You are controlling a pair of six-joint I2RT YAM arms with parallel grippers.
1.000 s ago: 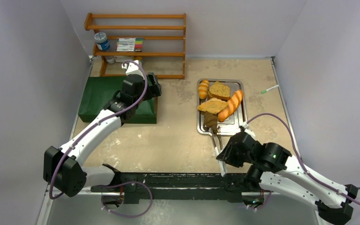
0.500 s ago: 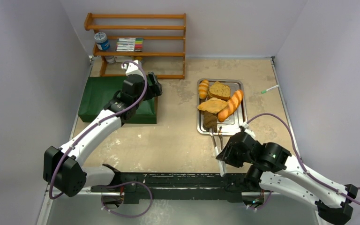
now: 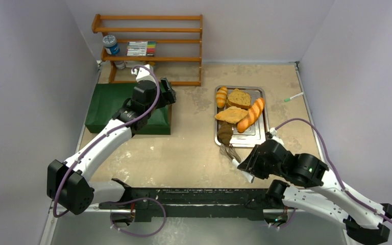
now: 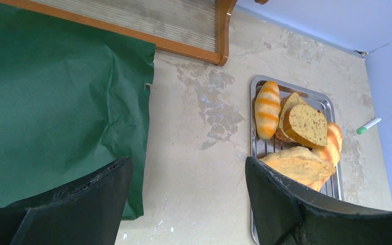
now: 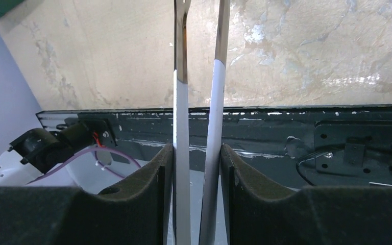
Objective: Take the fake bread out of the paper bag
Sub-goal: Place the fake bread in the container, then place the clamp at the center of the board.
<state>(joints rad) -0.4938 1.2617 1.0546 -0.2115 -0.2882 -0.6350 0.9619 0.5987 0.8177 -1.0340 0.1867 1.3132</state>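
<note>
While R gripper (image 5: pixel 196 153) is clamped on both arms of the metal tongs (image 5: pixel 181 102), L gripper (image 4: pixel 187 168) hangs w/ fingers wide apart over the 3 o'clock edge of the paper bag (image 3: pixel 109 104). All the fake bread (image 3: pixel 237 109) lies on the tray (image 3: pixel 258 135), at 3 o'clock from the bag. The dark roll (image 3: pixel 225 133) sits at the tray's 7 o'clock corner, tong tips near it.

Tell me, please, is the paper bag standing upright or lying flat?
Lying flat: the paper bag spreads low on the table, green side up.
</note>
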